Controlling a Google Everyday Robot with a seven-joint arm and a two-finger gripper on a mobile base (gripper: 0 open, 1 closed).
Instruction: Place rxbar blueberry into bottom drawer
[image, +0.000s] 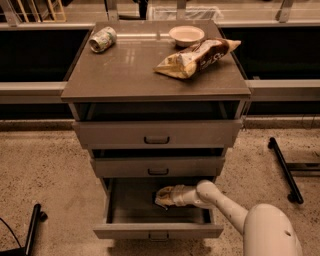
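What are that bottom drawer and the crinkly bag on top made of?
Bottom drawer: looks like grey painted metal, with thin flat walls and a matte sheen. Chip bag: probably plastic-foil film, crinkled and shiny. The claw reaches inside that drawer.

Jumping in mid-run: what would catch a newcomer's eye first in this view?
First, the pale arm reaching into the open bottom drawer, its gripper low inside near the drawer's middle. Next, the big crinkled chip bag on the right of the cabinet top, with a white bowl behind it and a crushed can at the back left corner. The rxbar blueberry cannot be made out.
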